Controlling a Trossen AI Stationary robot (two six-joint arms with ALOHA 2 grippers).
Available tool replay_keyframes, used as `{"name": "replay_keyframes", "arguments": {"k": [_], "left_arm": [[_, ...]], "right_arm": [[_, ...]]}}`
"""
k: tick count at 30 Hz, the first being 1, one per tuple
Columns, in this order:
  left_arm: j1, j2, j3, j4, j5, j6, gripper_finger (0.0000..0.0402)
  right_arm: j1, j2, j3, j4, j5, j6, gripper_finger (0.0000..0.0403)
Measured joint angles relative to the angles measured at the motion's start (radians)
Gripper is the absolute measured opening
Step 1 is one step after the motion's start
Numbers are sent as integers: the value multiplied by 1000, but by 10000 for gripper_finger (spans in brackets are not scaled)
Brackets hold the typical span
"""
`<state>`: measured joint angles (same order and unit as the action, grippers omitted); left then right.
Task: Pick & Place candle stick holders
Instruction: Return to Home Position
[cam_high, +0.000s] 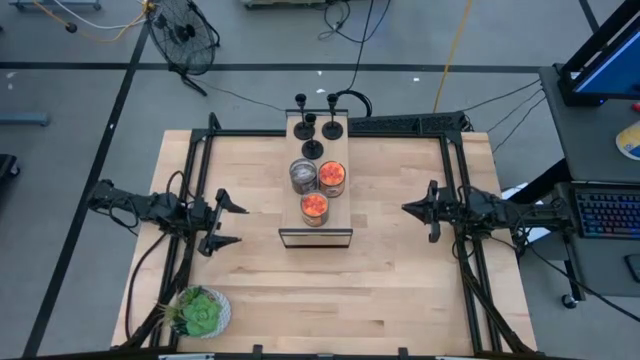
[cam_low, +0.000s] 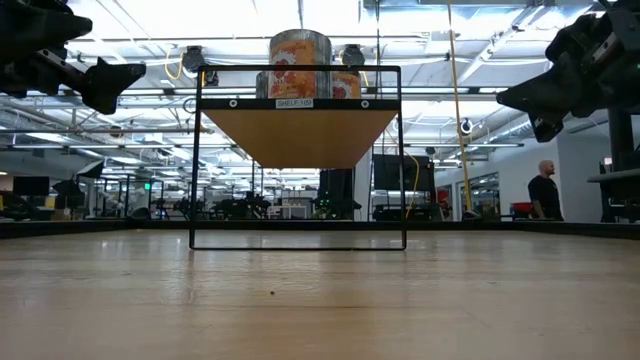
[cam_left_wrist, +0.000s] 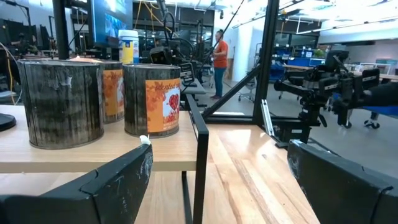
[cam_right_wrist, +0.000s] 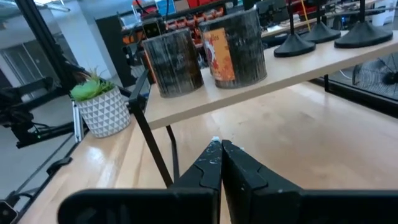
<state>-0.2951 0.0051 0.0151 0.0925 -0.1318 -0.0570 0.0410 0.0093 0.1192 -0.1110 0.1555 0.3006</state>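
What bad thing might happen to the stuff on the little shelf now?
1. The candle stick holders have thin stems and stand bunched at the far end of the shelf, so a bump to it might topple them.
2. The left gripper, jaws open, and the right gripper, jaws shut, both point at the shelf from either side; a stray move inward might hit its frame or the candle jars.

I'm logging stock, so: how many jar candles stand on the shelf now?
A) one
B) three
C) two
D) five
B: the high view shows a grey candle and two orange candles on the shelf, next to the black holders; the left claw and right claw hang clear at the sides.
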Motion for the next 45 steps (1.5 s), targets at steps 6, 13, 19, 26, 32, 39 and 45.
{"name": "replay_keyframes", "arguments": {"k": [6, 13, 19, 26, 32, 39, 45], "left_arm": [[0, 0, 0, 0, 0, 0, 379], [0, 0, 0, 2, -1, 0, 379], [0, 0, 0, 2, -1, 0, 379], [0, 0, 0, 2, -1, 0, 379], [0, 0, 0, 2, -1, 0, 379], [0, 0, 0, 2, -1, 0, 379], [0, 0, 0, 2, -1, 0, 379]], "right_arm": [[0, 0, -4, 63, 0, 1, 0], [0, 0, -6, 91, 1, 1, 0], [0, 0, -6, 89, 0, 1, 0], [0, 0, -6, 89, 1, 1, 0], [0, 0, -5, 89, 1, 1, 0], [0, 0, -4, 91, 0, 1, 0], [0, 0, -3, 91, 0, 1, 0]]}}
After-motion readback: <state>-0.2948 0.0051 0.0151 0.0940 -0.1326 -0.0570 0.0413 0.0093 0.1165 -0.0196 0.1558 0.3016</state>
